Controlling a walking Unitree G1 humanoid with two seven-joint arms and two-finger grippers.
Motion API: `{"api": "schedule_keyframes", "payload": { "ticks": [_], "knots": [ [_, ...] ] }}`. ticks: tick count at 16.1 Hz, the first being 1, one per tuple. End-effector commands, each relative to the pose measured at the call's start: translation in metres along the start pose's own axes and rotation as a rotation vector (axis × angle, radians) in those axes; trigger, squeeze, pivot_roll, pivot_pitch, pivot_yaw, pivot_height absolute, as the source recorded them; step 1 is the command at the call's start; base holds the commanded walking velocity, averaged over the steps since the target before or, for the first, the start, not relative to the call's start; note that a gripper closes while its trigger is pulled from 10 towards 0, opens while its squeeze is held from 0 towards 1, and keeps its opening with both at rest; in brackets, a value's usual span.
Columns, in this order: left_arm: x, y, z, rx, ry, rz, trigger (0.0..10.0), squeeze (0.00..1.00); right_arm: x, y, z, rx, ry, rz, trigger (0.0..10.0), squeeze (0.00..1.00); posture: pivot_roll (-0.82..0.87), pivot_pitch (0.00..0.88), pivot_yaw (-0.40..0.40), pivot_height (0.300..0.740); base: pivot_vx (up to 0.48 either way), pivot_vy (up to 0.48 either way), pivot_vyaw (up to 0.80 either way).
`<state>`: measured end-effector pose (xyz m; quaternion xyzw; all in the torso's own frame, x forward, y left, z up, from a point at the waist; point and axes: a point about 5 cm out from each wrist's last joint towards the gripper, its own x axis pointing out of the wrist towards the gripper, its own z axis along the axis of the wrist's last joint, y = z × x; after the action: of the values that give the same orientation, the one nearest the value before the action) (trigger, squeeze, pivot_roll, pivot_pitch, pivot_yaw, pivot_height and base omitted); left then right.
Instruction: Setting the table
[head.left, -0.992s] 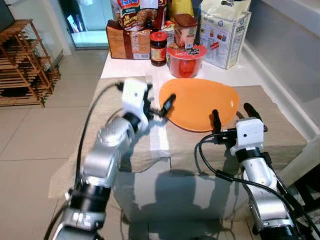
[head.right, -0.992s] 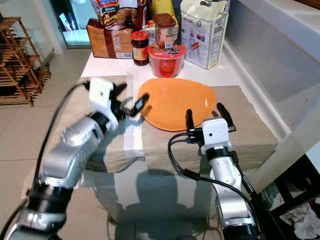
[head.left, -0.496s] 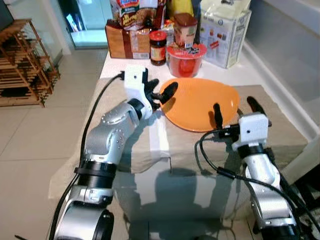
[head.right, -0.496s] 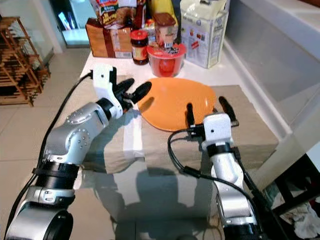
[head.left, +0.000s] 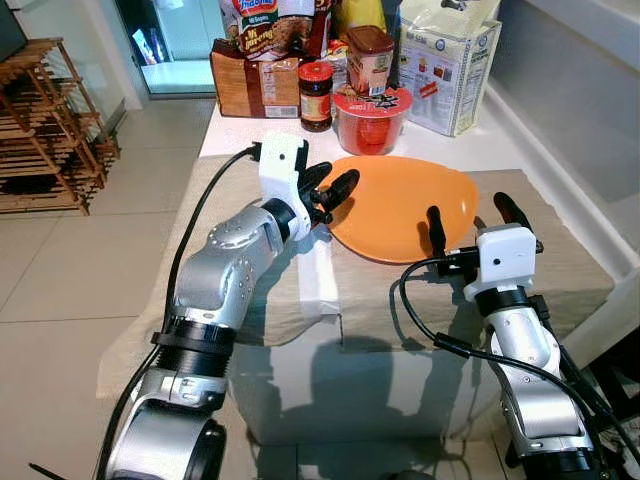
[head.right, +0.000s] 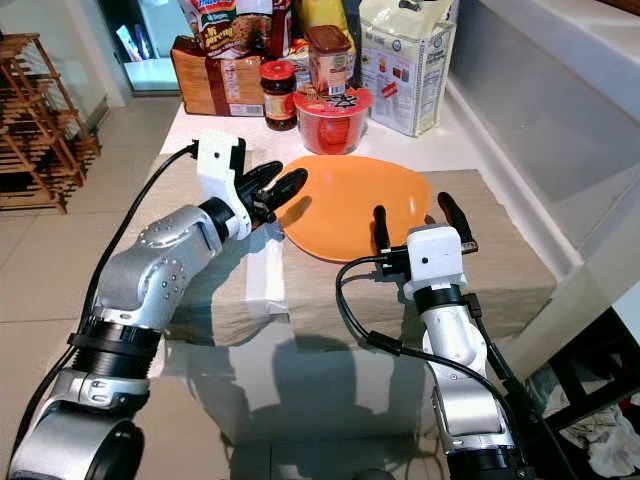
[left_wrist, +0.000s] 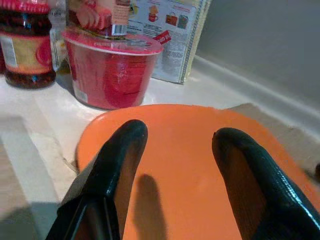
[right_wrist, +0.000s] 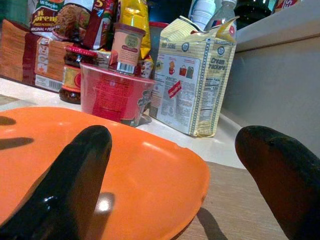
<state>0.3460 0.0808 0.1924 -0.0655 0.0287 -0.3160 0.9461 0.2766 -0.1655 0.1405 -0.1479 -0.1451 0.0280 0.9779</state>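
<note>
You had one wooden rack (head.left: 45, 125) on the floor at far left, well apart from the table (head.left: 250, 135). One tan cloth (head.left: 560, 270) covered the near part of the table, with one pale strip (head.left: 320, 280) lying on it beside the plate.

Left gripper (head.left: 330, 190) was released, fingers spread, hovering at the left edge of the plate (head.left: 410, 205); in the left wrist view both fingers (left_wrist: 122, 165) sat over the orange surface, contact unclear. One plate, flat on the cloth, mid-table.

Behind it, along the back of the table: one brown packet (head.left: 255, 85), one dark jar (head.left: 317, 97) with red lid, one red tub (head.left: 372, 120) with one brown-lidded jar (head.left: 371, 60) on top of it, one cracker bag (head.left: 448, 65). The tub was just beside the plate's far edge.

Right gripper (head.left: 468, 222) was also released, fingers wide, at the plate's near right edge, holding nothing. A grey wall (head.left: 570, 70) ran along your right.
</note>
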Motion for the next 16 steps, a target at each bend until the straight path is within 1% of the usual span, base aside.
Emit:
{"api": "schedule_keyframes", "payload": {
  "ticks": [1,2,4,5,6,9,15,16],
  "knots": [
    [-0.0026,-0.0001,-0.0072,0.03,0.022,-0.006,0.0,0.0,0.0007,-0.0023,0.0035,0.002,-0.01,-0.003,10.0,0.0,-0.11,0.0,0.075,0.736,0.0,0.0,0.0],
    [-0.0037,0.0,-0.0107,0.004,0.031,-0.007,0.0,0.0,0.0001,-0.0022,0.0032,0.002,-0.009,-0.003,10.0,0.0,-0.11,0.0,0.077,0.736,0.0,0.0,0.0],
    [-0.0028,-0.0012,-0.0109,-0.022,0.026,-0.012,0.0,0.0,-0.0006,-0.0018,0.0027,0.002,-0.007,-0.003,10.0,0.0,-0.11,0.0,0.077,0.736,0.0,0.0,0.0],
    [-0.0016,-0.0026,-0.0092,-0.001,0.017,-0.02,0.0,0.0,-0.0008,-0.0015,0.0026,0.002,-0.007,-0.002,10.0,0.0,-0.11,0.0,0.076,0.736,0.0,0.0,0.0],
    [0.0004,-0.0036,-0.006,0.047,0.001,-0.027,0.0,0.0,-0.0007,-0.0012,0.003,0.001,-0.01,-0.001,10.0,0.0,-0.11,0.0,0.077,0.736,0.0,0.0,0.0],
    [0.0029,-0.003,-0.0036,0.073,-0.007,-0.031,0.0,0.0,-0.001,-0.0017,0.0033,-0.001,-0.011,-0.003,10.0,0.0,-0.12,0.0,0.081,0.736,0.0,0.0,0.0],
    [0.003,-0.0048,-0.0082,0.076,-0.008,-0.038,0.0,0.0,-0.0024,-0.0028,0.004,-0.003,-0.009,-0.008,10.0,0.0,-0.12,0.0,0.078,0.736,0.0,0.0,0.0],
    [0.0032,-0.0039,-0.0078,0.117,-0.007,-0.041,0.0,0.0,-0.0023,-0.0028,0.0043,-0.003,-0.009,-0.007,10.0,0.0,-0.12,0.0,0.078,0.736,0.0,0.0,0.0]
  ]
}}
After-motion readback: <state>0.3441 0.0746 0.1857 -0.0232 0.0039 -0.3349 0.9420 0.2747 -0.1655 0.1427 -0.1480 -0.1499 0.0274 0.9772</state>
